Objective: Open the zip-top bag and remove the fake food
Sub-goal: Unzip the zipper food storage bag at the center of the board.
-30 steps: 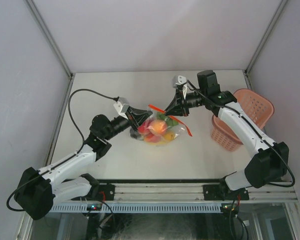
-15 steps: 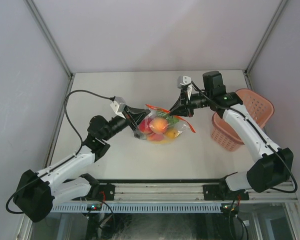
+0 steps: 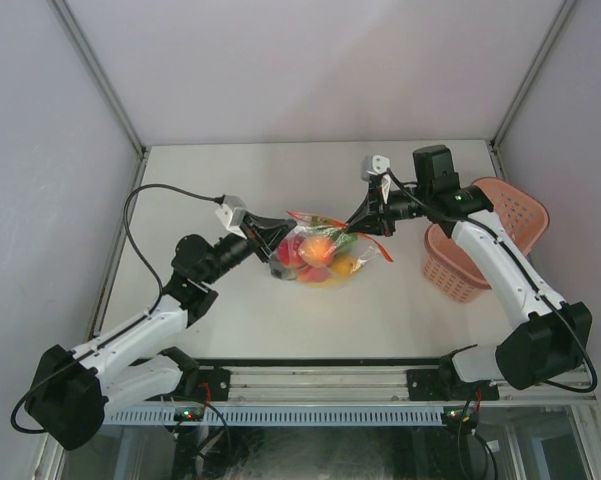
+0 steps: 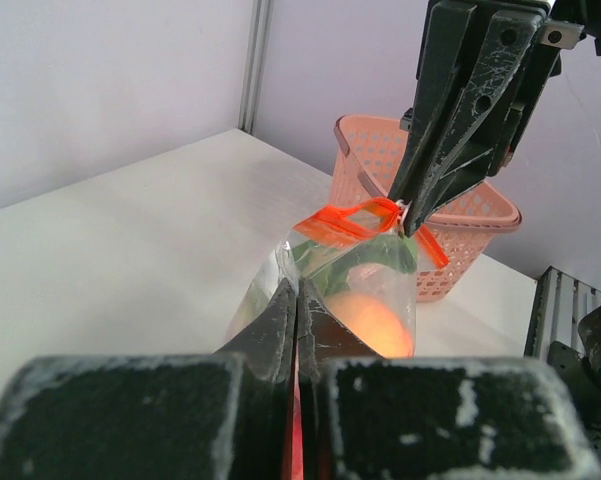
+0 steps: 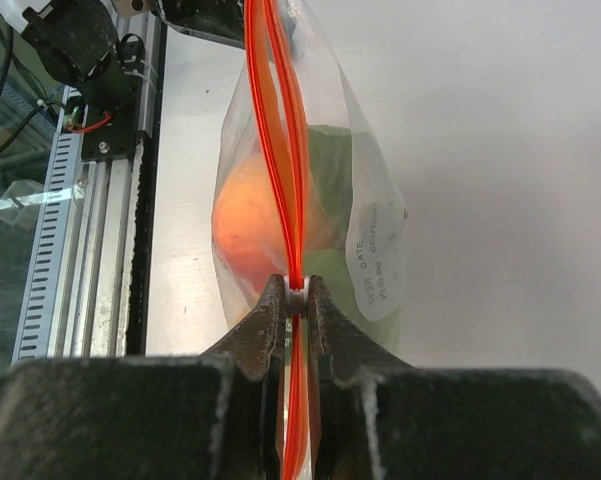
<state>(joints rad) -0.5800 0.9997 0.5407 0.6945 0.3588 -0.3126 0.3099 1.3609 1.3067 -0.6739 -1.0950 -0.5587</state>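
Note:
The zip-top bag [image 3: 322, 256] hangs stretched between both grippers just above the white table [image 3: 220, 180]. My left gripper [image 3: 271, 241] is shut on the bag's left end; in the left wrist view its tips [image 4: 298, 287] pinch the clear plastic below the red zipper strip. My right gripper [image 3: 366, 222] is shut on the white slider [image 5: 297, 297] of the red-orange zipper strip [image 5: 276, 130], whose two halves bow slightly apart. The fake food is inside the bag: an orange fruit [image 5: 246, 222], a green vegetable [image 5: 332, 152] and a red piece [image 3: 293, 250]. A white label [image 5: 377, 262] faces right.
A pink lattice basket [image 3: 492, 238] stands at the table's right edge, close under my right forearm; it also shows behind the bag [image 4: 467, 190] in the left wrist view. The aluminium rail [image 3: 310, 380] runs along the near edge.
My right gripper has slid to the right along the zipper strip. My left gripper has drawn a little to the left, and the bag is pulled tauter between them.

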